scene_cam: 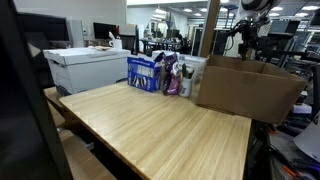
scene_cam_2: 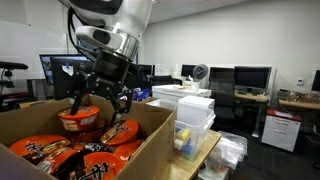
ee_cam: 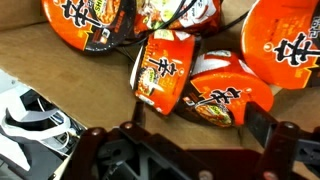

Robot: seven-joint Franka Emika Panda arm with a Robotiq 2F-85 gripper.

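Bowls (scene_cam_2: 45,150) of noodles, red and orange with black lettering on their lids, lie in the open cardboard box (scene_cam_2: 150,140). In an exterior view we read from nine o'clock across to three. The bowls sit packed together at the left, and one bowl (scene_cam_2: 80,120) stands higher than the rest. The pincer (scene_cam_2: 100,103) hangs just above it, at its twelve o'clock, with fingers spread wide and nothing between them. We cannot tell whether a fingertip touches that bowl. At three o'clock of the box stands a stack of clear bins (scene_cam_2: 192,112), and beyond them are monitors (scene_cam_2: 250,78) on desks.

In the wrist view we see one lid at eleven o'clock, cut by the edge. A tilted bowl (ee_cam: 160,70) lies at the middle, resting against a neighbour (ee_cam: 225,95) at its four o'clock. Another lid shows at two o'clock. Bare cardboard shows at nine o'clock. The fingers (ee_cam: 92,140) come in from six o'clock, well apart and clear of the bowls.

In an exterior view the wooden worktop (scene_cam: 150,125) has a white file box (scene_cam: 85,68) beyond its edge at nine o'clock. Next come a blue pack (scene_cam: 143,72) and purple bags (scene_cam: 172,75) just beside it, then the box (scene_cam: 245,90) at three o'clock. The arm (scene_cam: 250,18) stands over the box at its twelve o'clock, and from here the bowls are hidden by the box wall.
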